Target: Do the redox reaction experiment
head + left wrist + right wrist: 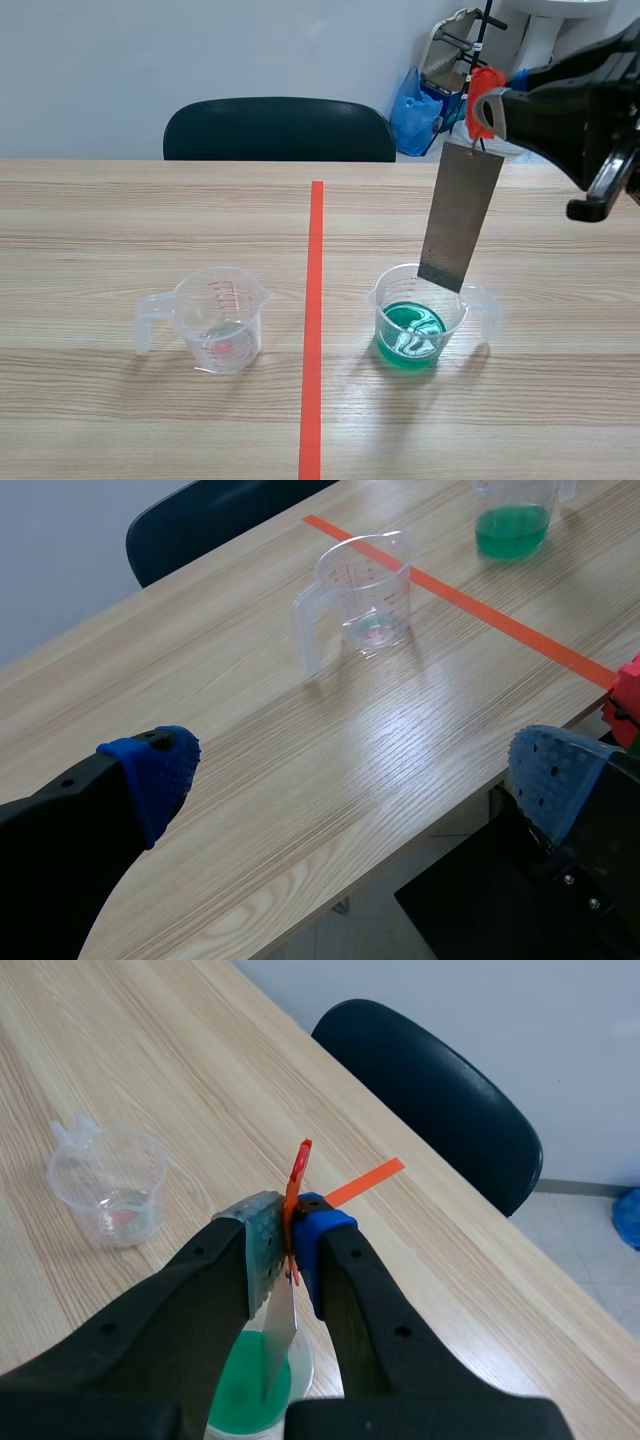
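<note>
My right gripper [493, 108] is raised over the table's right half, shut on an orange clip [482, 98] from which a grey metal plate [460, 215] hangs. The plate's lower end is level with the rim of a clear beaker of green liquid [415, 322], above the liquid. In the right wrist view the clip [298, 1175] is pinched between the pads of the gripper [290, 1232], with the plate [280, 1330] pointing down into the green beaker [250, 1392]. A second beaker [218, 320], nearly empty, stands left of the tape line. My left gripper [350, 770] hangs open off the table's near edge, far from the nearly empty beaker [365, 595].
A dark chair [280, 128] stands behind the table's far edge, with a blue bag [415, 110] beyond it. An orange tape line [314, 320] splits the table. Some red object [626, 702] shows at the near table edge beside the left gripper.
</note>
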### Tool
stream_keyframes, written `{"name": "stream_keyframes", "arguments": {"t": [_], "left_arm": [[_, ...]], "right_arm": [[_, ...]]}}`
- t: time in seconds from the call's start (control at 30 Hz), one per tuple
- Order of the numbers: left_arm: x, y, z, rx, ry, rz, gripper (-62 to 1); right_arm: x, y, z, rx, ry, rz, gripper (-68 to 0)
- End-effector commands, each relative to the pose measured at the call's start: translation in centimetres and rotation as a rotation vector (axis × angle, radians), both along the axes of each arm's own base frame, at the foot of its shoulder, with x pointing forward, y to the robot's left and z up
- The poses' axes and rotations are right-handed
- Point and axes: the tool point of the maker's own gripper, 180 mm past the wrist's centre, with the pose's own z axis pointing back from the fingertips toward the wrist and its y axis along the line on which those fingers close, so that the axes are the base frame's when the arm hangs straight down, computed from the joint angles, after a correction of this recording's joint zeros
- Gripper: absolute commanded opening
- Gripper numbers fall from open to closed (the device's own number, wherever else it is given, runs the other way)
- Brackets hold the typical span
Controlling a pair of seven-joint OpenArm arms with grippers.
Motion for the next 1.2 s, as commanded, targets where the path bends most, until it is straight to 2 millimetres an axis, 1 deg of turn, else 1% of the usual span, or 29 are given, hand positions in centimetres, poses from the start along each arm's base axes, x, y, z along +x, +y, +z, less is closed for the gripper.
{"name": "stream_keyframes", "arguments": {"t": [0.0, 0.3, 1.17], "left_arm": [[0.18, 0.11, 0.50, -0.010, -0.021, 0.008, 1.4], [0.18, 0.11, 0.51, -0.010, -0.022, 0.007, 1.4], [0.18, 0.11, 0.51, -0.010, -0.022, 0.007, 1.4]], "right_arm": [[0.04, 0.00, 1.32, 0.011, -0.030, 0.004, -66.9], [-0.25, 0.31, 1.96, 0.023, -0.032, 0.014, -66.9], [-0.40, 0.47, 1.98, 0.031, -0.018, 0.020, -66.9]]}}
